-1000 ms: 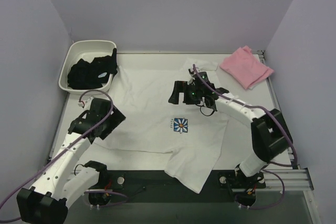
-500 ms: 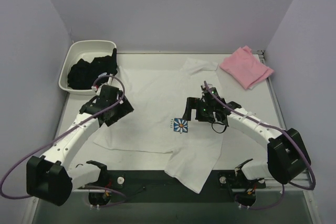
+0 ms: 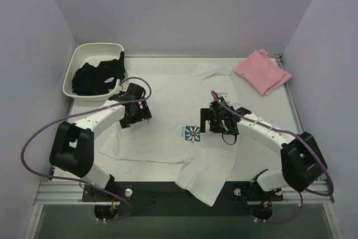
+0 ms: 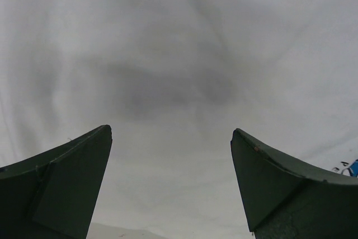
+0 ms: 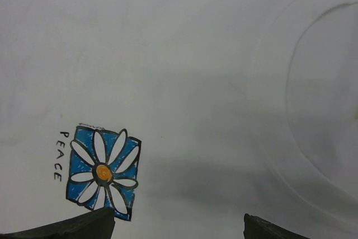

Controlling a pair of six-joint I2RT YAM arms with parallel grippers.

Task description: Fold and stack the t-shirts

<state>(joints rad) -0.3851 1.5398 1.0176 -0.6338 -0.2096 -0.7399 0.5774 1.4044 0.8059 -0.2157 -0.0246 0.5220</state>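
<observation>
Right wrist: white t-shirt point(image 5: 184, 71), daisy print point(image 5: 103, 172) reads "PEACE".

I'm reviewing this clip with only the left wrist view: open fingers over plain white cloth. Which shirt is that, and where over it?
Observer: It's the white t-shirt, spread flat. The left gripper hangs over its left part as the top view shows it, holding nothing.
Operator: And the right arm?
Observer: The right gripper, open too, hovers over the same shirt, just right of the daisy print.
Operator: Anything folded yet?
Observer: The pink t-shirt lies loosely folded at the far right corner, apart from both arms.
</observation>
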